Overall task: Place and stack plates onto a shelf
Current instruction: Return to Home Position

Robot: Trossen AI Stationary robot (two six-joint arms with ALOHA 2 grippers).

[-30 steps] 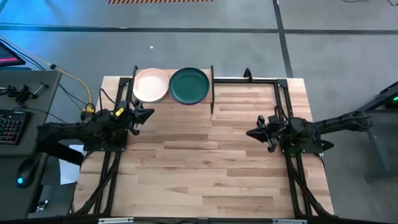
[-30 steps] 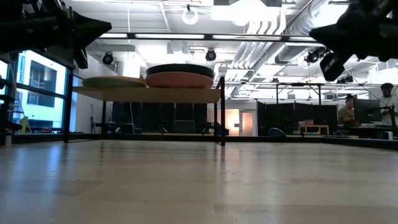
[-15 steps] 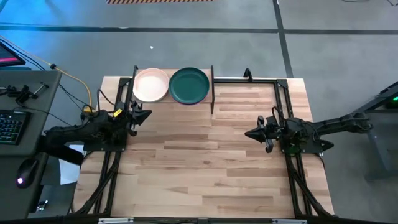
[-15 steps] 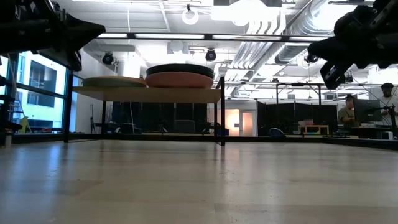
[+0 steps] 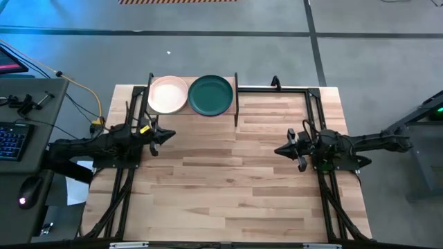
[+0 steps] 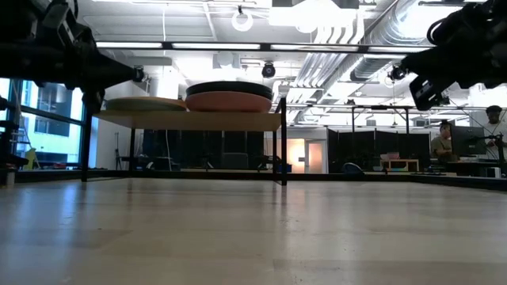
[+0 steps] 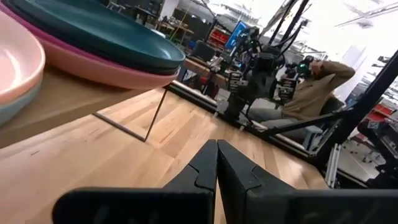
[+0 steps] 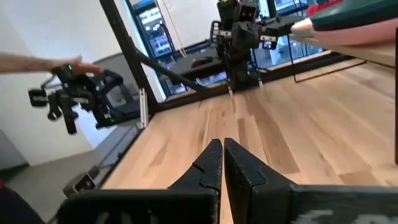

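The shelf (image 5: 189,113) stands at the table's far edge, left of centre, between black posts. Two stacks of plates rest on it. The left stack shows a light pink plate (image 5: 168,95) on top, with a pale teal one (image 7: 9,106) under it. The right stack has a dark teal plate (image 5: 210,95) on top of a magenta one (image 7: 93,65). In the low view both stacks (image 6: 227,96) sit on the board (image 6: 190,120). My left gripper (image 5: 169,135) hovers shut just near of the shelf. My right gripper (image 5: 278,150) hovers shut over the table's right half.
A black frame rail (image 5: 291,88) runs along the far right edge, and the arm mounts stand at both sides of the table. A seated person (image 7: 311,81) and a hand (image 8: 37,62) show beyond the table. Bare wood (image 5: 221,180) lies between the arms.
My left gripper has moved a little toward the near edge, and has sunk lower in the low view. The plates and the shelf have stayed where they were.
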